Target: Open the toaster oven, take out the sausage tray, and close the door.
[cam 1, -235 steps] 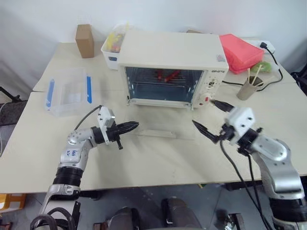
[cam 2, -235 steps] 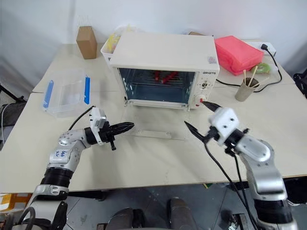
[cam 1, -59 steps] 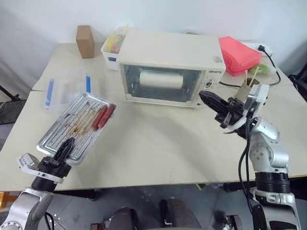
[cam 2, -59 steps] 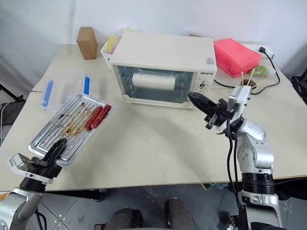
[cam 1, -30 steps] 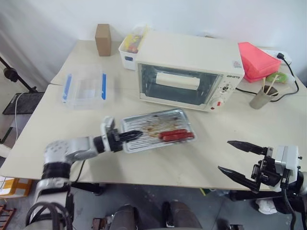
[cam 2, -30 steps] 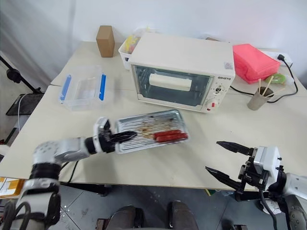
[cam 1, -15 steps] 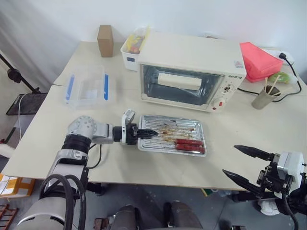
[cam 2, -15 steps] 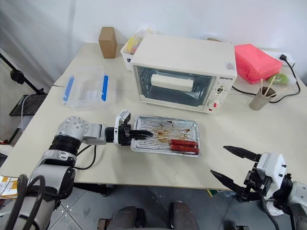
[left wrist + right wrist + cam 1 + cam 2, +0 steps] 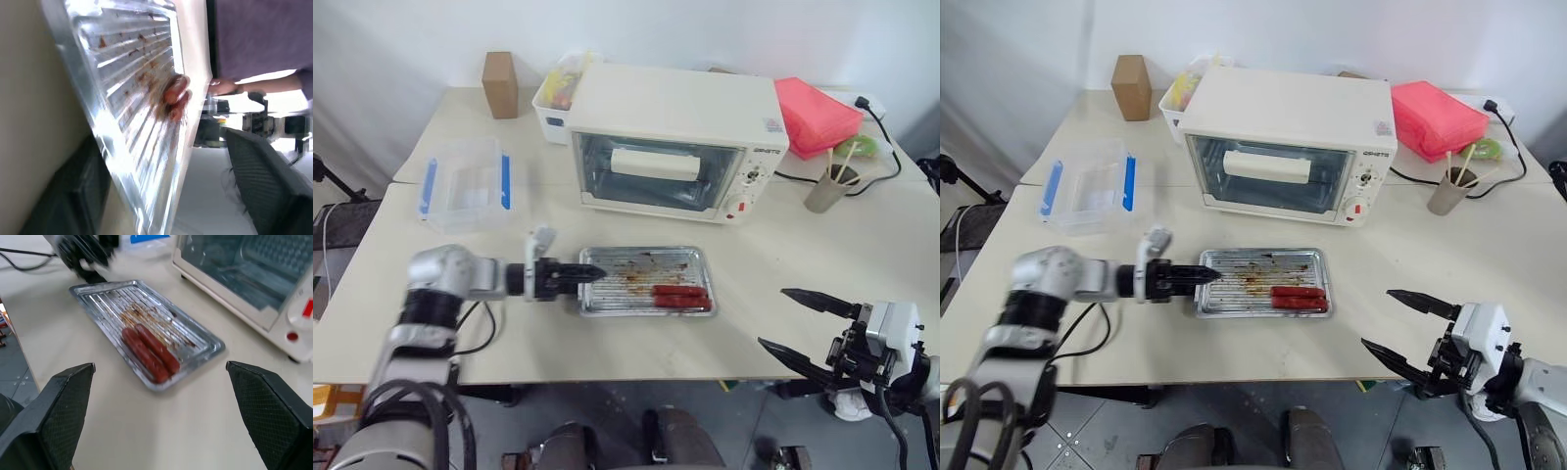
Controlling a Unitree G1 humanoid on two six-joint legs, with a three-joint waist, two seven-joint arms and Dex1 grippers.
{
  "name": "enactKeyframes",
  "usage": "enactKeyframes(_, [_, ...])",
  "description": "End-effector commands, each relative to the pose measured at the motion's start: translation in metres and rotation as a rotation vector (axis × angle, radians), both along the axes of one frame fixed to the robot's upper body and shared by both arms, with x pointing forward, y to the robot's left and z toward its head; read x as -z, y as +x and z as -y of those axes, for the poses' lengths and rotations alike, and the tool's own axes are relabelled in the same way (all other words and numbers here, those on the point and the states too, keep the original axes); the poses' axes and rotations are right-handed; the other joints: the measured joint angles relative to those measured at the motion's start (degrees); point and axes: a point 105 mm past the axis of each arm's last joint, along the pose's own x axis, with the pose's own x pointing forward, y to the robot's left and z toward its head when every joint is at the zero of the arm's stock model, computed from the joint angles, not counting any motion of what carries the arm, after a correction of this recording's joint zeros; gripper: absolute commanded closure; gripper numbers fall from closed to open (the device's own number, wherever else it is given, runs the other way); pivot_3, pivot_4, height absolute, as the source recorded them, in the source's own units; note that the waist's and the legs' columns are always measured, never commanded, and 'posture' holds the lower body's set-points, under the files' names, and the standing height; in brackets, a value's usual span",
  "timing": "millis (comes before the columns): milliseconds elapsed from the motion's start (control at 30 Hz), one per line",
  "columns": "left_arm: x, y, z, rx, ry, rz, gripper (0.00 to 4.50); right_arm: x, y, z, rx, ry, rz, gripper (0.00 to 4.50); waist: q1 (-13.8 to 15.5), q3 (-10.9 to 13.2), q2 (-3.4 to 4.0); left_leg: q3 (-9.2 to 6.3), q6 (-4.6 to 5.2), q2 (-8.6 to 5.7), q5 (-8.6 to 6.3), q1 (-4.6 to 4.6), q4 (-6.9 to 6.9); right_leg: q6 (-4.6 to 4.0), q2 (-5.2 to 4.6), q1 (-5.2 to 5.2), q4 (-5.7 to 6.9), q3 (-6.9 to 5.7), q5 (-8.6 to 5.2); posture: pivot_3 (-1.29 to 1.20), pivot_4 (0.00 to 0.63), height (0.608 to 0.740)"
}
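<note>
Left gripper (image 9: 590, 273): arm lying level over the worktop (image 9: 607, 338), pointing right, tips at the tray's (image 9: 646, 294) left rim; fingers well apart and opening. Tray: flat on the near worktop, two sausages (image 9: 680, 294) inside, near the oven (image 9: 671, 142), whose door (image 9: 651, 176) is shut. Right gripper (image 9: 803, 328): off the near right edge, spread wide, empty.

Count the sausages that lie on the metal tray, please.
2. Both sausages lie side by side, touching, in the sausage tray on the table in front of the toaster oven: one sausage nearer the oven, the other sausage nearer the table's edge. None seems hidden.
</note>
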Motion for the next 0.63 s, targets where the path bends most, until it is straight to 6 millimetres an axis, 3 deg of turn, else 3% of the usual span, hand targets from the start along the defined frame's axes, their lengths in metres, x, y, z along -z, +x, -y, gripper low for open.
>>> enactKeyframes(33, [-0.006, -0.001, -0.022, -0.01, 0.123, 0.273, 0.01, -0.005, 0.003, -0.001, -0.033, -0.01, 0.023, 0.0, 0.3, 0.0, 0.0, -0.02, 0.01, 0.0, 0.03, -0.01, 0.01, 0.0, 0.0, -0.01, 0.04, 0.0, 0.0, 0.0, 0.15, 0.74])
enactKeyframes(167, [-0.01, -0.013, -0.061, 0.01, 0.3, 0.595, 0.01, -0.01, 0.008, 0.001, -0.064, -0.016, 0.022, 0.0, 0.3, 0.0, 0.01, -0.03, 0.03, 0.0, 0.01, -0.03, -0.04, -0.05, -0.03, -0.02, -0.02, -0.01, -0.02, 0.0, 0.15, 0.74])
enactKeyframes(300, [-0.006, -0.038, -0.075, 0.157, 0.475, 0.918, 0.01, -0.016, 0.01, 0.001, -0.115, -0.034, 0.019, 0.0, 0.5, 0.1, 0.09, -0.04, 0.15, -0.01, -0.06, -0.08, -0.14, -0.07, -0.1, -0.05, -0.23, -0.06, -0.03, 0.0, 0.15, 0.74])
enactKeyframes(467, [-0.006, -0.04, -0.084, 0.079, 0.502, 1.002, 0.01, -0.022, 0.015, -0.004, -0.163, -0.041, 0.032, 0.0, 1.1, 0.1, 0.1, -0.16, 0.41, -0.03, -0.21, -0.22, -0.19, -0.05, -0.24, -0.01, -0.48, -0.27, -0.02, 0.0, 0.15, 0.74])
enactKeyframes(633, [-0.003, -0.05, -0.075, 0.062, 0.511, 1.044, 0.01, -0.022, 0.022, -0.013, -0.193, -0.024, 0.039, 0.0, 0.7, 0.1, 0.12, -0.15, 0.49, -0.04, -0.26, -0.24, -0.19, -0.03, -0.23, 0.01, -0.54, -0.28, -0.01, 0.0, 0.15, 0.74])
